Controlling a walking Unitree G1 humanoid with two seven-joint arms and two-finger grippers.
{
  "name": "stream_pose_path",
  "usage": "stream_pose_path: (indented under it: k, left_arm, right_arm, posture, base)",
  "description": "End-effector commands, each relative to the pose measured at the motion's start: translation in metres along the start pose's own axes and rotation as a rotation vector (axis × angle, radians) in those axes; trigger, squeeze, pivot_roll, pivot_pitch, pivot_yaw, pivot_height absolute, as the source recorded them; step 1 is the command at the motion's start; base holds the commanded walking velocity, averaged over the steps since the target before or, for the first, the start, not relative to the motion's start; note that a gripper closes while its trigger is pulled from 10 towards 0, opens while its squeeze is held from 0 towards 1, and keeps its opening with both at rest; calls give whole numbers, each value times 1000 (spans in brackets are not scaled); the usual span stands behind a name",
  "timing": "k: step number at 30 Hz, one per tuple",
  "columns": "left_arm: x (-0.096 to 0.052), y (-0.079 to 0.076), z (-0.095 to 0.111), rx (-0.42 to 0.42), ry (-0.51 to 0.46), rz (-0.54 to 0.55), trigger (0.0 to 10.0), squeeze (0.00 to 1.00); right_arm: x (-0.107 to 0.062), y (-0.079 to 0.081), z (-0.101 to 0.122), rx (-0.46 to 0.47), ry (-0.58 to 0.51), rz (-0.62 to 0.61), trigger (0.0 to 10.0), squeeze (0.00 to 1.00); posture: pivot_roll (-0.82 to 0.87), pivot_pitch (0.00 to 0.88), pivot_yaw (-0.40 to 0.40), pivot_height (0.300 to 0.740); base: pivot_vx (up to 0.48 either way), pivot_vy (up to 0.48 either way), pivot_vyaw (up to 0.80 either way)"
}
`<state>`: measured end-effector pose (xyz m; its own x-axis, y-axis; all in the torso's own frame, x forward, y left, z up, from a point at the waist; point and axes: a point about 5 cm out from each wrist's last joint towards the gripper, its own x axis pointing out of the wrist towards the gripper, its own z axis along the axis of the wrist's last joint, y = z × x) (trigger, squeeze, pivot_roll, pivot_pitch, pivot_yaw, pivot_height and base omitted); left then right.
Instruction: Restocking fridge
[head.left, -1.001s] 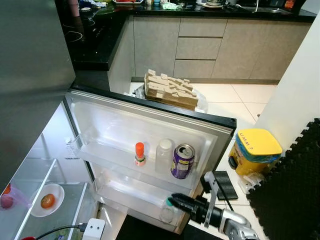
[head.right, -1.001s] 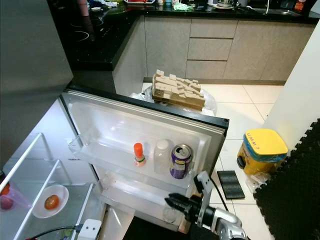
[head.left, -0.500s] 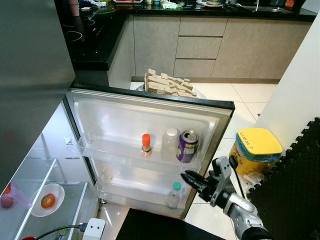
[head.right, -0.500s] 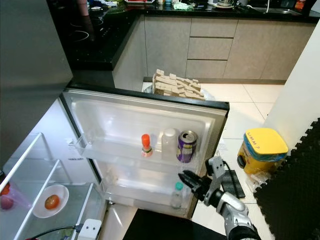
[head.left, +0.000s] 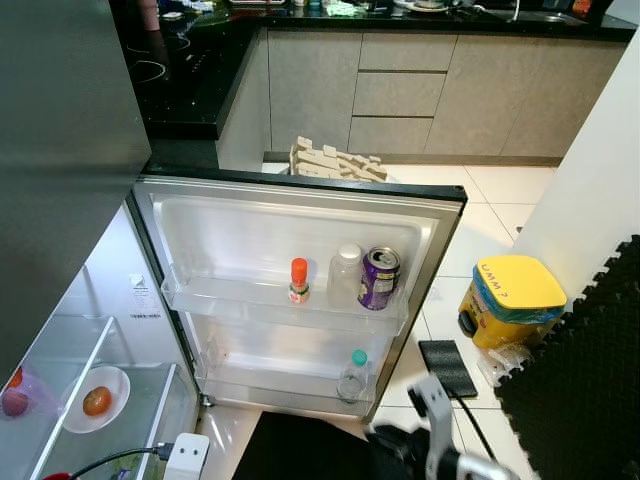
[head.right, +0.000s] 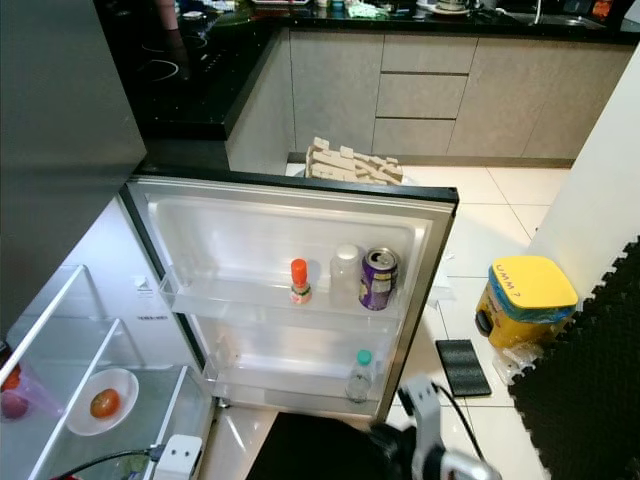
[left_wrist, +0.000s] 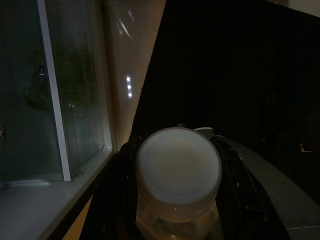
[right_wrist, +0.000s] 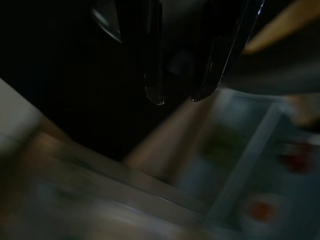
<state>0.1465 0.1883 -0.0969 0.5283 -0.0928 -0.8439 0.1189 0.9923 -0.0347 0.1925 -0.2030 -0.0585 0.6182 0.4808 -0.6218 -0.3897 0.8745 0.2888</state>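
The fridge door (head.left: 300, 235) stands open. Its upper shelf holds a small orange-capped bottle (head.left: 299, 281), a white bottle (head.left: 346, 276) and a purple can (head.left: 379, 278). A clear bottle with a green cap (head.left: 355, 375) stands upright in the lower door shelf. My right gripper (head.left: 392, 440) is low at the front, below and right of that bottle and apart from it. In the right wrist view its fingers (right_wrist: 155, 75) are open with nothing between them. In the left wrist view my left gripper (left_wrist: 177, 210) is shut on a jar with a white lid (left_wrist: 178, 167).
Inside the fridge at lower left, a white plate (head.left: 75, 413) carries a tomato (head.left: 96, 401). My left arm's white wrist camera mount shows at the bottom edge. A yellow-lidded bin (head.left: 510, 300), a flat black device (head.left: 447, 368) and black floor mats (head.left: 585, 370) lie right. A cardboard stack (head.left: 335, 160) stands behind the door.
My right gripper has left the green-capped bottle standing in the lower door shelf and pulled back down toward the bottom of the view. The door has swung a little.
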Motion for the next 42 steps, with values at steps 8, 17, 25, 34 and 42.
stream_pose_path:
  k: [8,17,25,34,42]
  left_arm:
    - [4,-17,7,-23,-28,-67,10000,0]
    - [9,-23,41,-31,-153,-107,10000,0]
    - [10,-26,55,-17,-181,-145,10000,0]
    - [6,-23,18,-16,-57,-115,10000,0]
    - [8,-28,29,-41,-115,-161,10000,0]
  right_arm:
    - [-30,-15,-61,107,243,-339,10000,0]
    - [-43,-3,-95,199,331,-415,10000,0]
    - [-43,-10,-91,173,337,-487,10000,0]
    - [-44,-12,-89,167,346,-511,10000,0]
    - [-44,-12,-91,171,357,-520,10000,0]
  posture:
    - [15,0,-38,740]
    - [19,0,-28,740]
    - [14,0,-21,740]
    - [14,0,-23,740]
    - [21,0,-24,740]
  base:
    - [0,0,0]
    - [0,0,0]
    - [0,0,0]
    - [0,0,0]
    - [0,0,0]
